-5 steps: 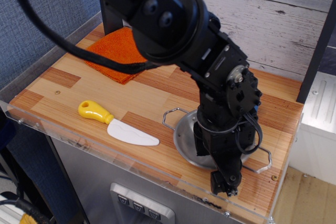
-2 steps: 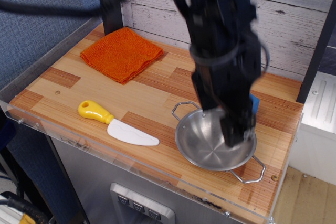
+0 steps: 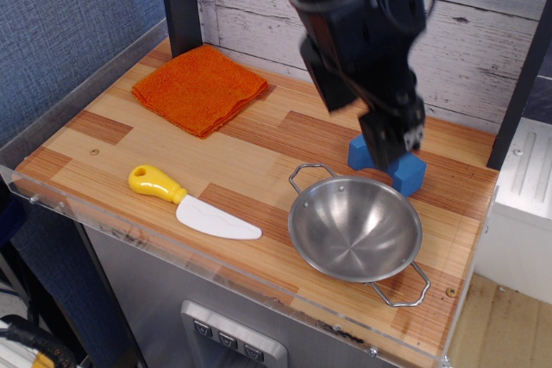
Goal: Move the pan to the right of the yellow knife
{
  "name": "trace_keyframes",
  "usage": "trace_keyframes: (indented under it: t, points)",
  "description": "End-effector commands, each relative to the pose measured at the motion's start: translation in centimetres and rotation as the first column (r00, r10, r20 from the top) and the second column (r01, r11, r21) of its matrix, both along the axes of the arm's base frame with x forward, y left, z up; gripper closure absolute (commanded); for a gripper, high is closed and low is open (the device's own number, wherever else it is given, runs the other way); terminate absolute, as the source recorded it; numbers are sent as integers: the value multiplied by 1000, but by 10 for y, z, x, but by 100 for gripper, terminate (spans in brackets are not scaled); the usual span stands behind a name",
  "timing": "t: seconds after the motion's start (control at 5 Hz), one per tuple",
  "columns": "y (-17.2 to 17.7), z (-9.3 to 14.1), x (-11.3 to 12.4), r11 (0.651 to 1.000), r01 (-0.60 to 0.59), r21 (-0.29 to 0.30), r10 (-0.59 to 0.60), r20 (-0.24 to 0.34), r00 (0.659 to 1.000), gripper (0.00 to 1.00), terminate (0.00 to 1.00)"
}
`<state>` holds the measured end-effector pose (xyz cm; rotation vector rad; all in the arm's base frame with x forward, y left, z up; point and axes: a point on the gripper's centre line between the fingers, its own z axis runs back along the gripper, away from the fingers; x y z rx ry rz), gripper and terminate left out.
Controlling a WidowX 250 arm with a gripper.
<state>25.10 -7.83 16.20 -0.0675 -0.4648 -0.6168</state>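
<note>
The shiny steel pan [image 3: 354, 228] with two wire loop handles sits on the wooden table at the front right. The yellow knife [image 3: 191, 203], with a yellow handle and a white blade, lies to the left of the pan near the front edge, a short gap between them. My gripper [image 3: 390, 138] hangs above the table behind the pan, clear of it and holding nothing. It is blurred, so I cannot tell how the jaws stand.
A blue arch-shaped block [image 3: 399, 169] stands behind the pan, partly hidden by my gripper. A folded orange cloth [image 3: 200, 87] lies at the back left. A clear raised lip [image 3: 129, 232] runs along the table's front edge. A wooden plank wall [image 3: 483, 32] is behind.
My gripper rose out of the pan and moved back and up. The pan now sits free on the table and the blue block has come into view.
</note>
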Motion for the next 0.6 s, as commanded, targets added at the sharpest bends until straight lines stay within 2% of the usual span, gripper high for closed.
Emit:
trace_keyframes:
  t: [0.0, 0.2, 0.4]
  points:
    - [0, 15, -5, 1000, -11, -9, 11, 36, 999, 0, 0]
    - [0, 15, -5, 1000, -11, -9, 11, 36, 999, 0, 0]
    - [0, 15, -5, 1000, -11, -9, 11, 36, 999, 0, 100]
